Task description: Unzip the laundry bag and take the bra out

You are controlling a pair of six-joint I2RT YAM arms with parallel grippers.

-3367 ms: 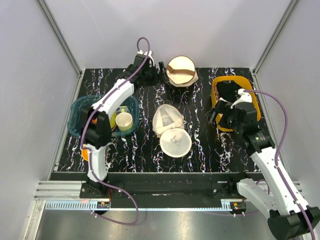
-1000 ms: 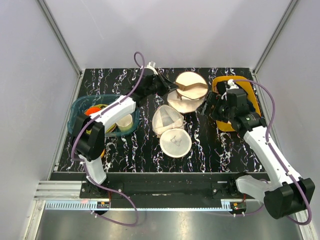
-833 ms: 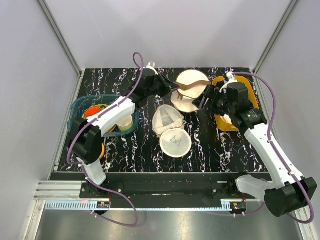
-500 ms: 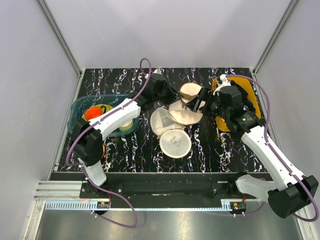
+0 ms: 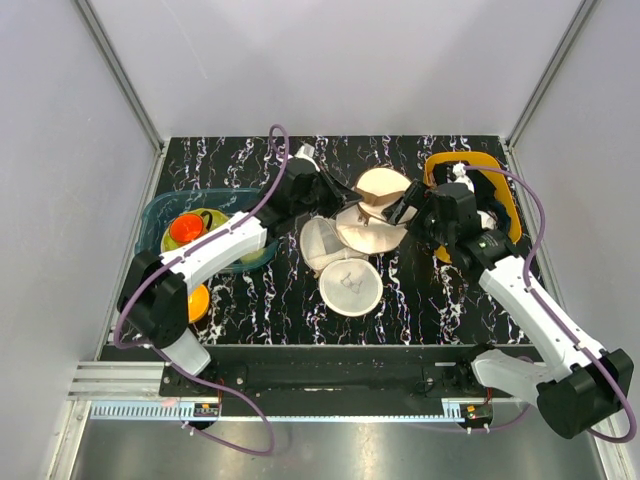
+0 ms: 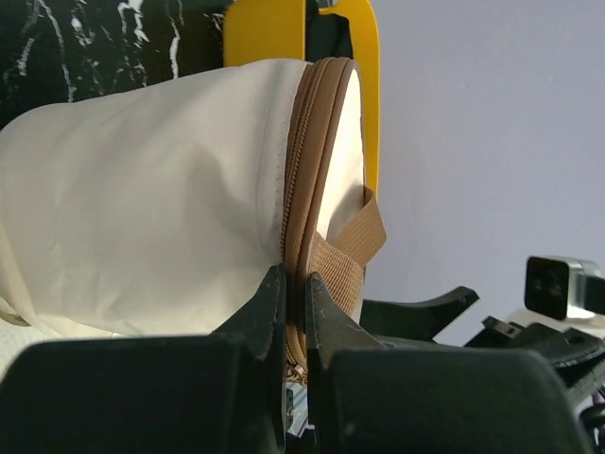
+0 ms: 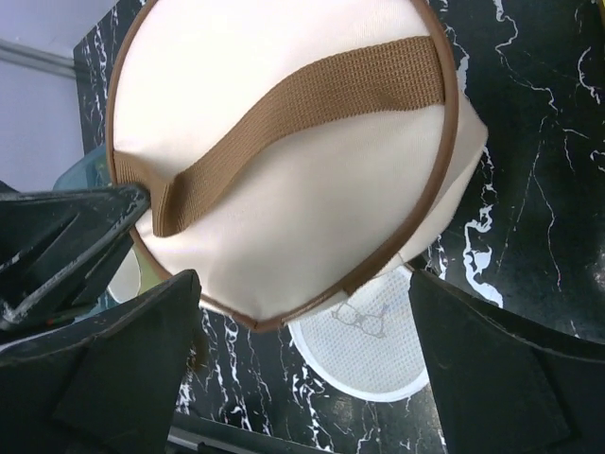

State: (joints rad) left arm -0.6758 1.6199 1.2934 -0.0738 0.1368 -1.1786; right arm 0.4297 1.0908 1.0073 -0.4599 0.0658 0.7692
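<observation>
We find laundry bag [image 5: 372,212] at rear-centre of table [image 5: 430,300], btwn both arms. Left gripper [image 6: 293,305] clamped on its brown zipper band [image 6: 301,170]. Right gripper [image 7: 302,284] spread wide, a finger either side of bag. Zip appears closed; bra not visible, presumably inside. Unzipping and removal outstanding.

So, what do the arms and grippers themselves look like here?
The left arm and right arm have white link shells with black joints, and a purple cable loops along each. The left gripper and right gripper are black, with two broad matte fingers.
</observation>
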